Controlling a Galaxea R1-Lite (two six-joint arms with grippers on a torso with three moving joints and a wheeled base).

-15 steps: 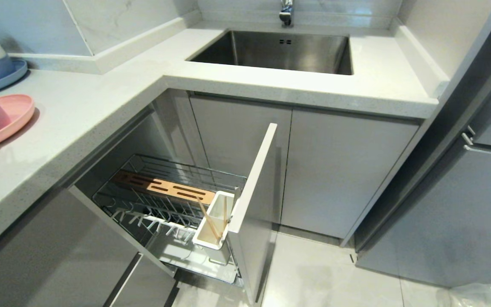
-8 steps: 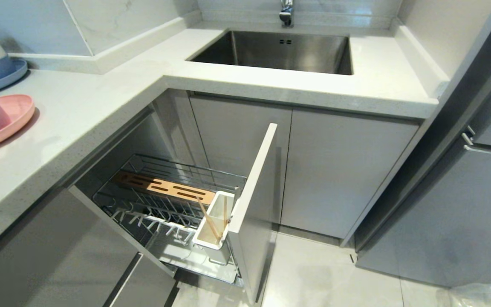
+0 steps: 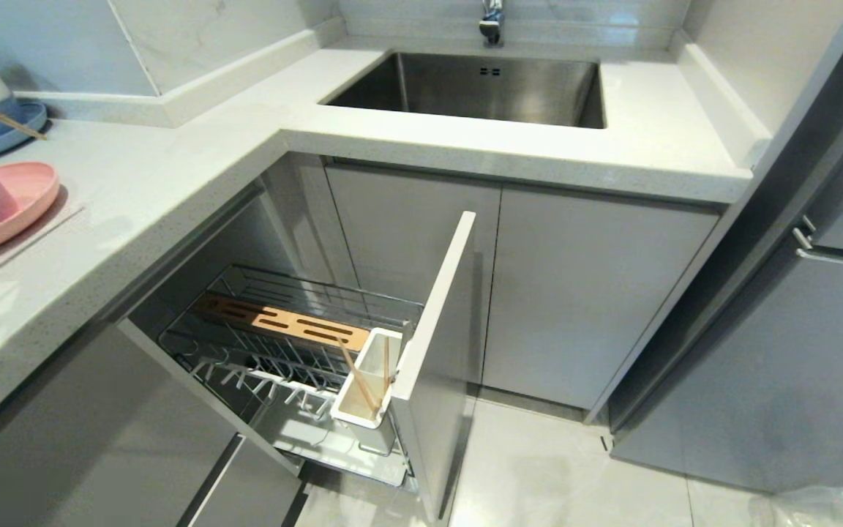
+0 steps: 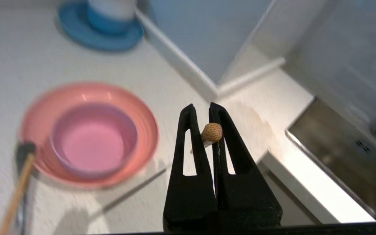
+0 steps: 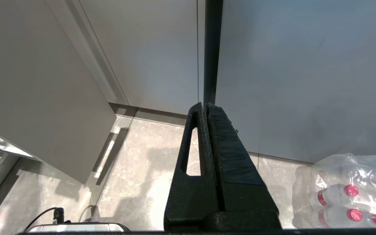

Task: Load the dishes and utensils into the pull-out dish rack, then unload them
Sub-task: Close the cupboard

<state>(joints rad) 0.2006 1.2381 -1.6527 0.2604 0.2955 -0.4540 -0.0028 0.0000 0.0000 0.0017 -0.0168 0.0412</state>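
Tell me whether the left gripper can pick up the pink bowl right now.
Probably not yet. The left gripper is shut on a chopstick, so it has no free grip. The pink bowl sits uncovered in the pink plate; nothing blocks the way.

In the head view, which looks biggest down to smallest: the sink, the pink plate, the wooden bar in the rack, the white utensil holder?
1. sink
2. wooden bar
3. pink plate, cut off by the picture's edge, so unsure against the bar
4. white utensil holder

The head camera looks steeply down on the sink (image 3: pixel 480 88) corner. The left wrist camera hovers close above the pink plate (image 4: pixel 142 130) (image 3: pixel 30 197), which both show. The right wrist camera faces the floor (image 5: pixel 132 176).
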